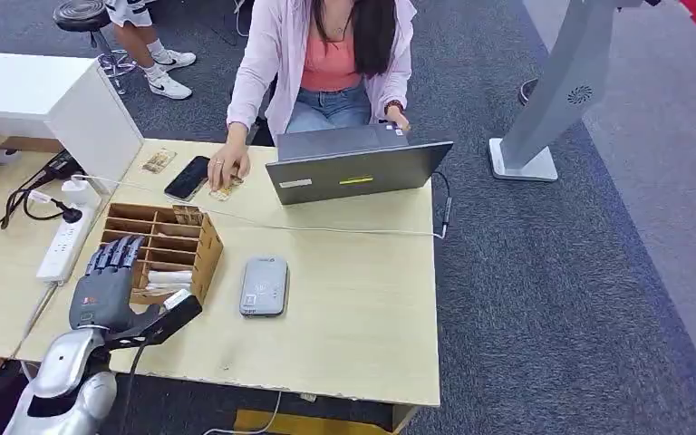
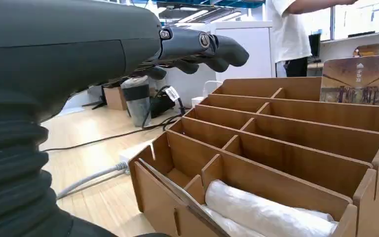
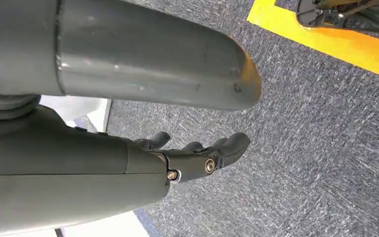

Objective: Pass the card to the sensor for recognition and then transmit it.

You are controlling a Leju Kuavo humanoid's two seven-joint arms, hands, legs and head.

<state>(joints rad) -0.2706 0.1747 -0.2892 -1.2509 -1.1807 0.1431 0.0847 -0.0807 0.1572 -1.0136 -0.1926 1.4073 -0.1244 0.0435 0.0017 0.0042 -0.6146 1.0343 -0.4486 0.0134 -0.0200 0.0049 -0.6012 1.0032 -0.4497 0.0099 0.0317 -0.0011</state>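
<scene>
The robot's left hand (image 1: 106, 283) hovers over the near left part of the slotted brown wooden organiser box (image 1: 201, 258), palm down, its dark fingers (image 2: 212, 47) stretched forward, slightly apart and holding nothing. In the left wrist view the fingers hang above the box's dividers without touching them. A printed card with a brown and beige picture (image 2: 360, 79) stands upright in a far compartment of the box, its top edge rising above the wooden wall; in the head view it shows as a small brownish slip (image 1: 187, 215) at the far side of the box. A white wrapped roll (image 2: 261, 212) lies in a near compartment. Just beside the box, on the pale wooden table (image 1: 353, 308), lies the flat grey rounded card sensor (image 1: 264, 285). A person's hand (image 1: 227, 166) rests on a small card next to a black phone (image 1: 188, 178), beside a grey laptop (image 1: 353, 168). The right hand (image 3: 197, 153) hangs over grey carpet, fingers loosely curled, apparently holding nothing.
</scene>
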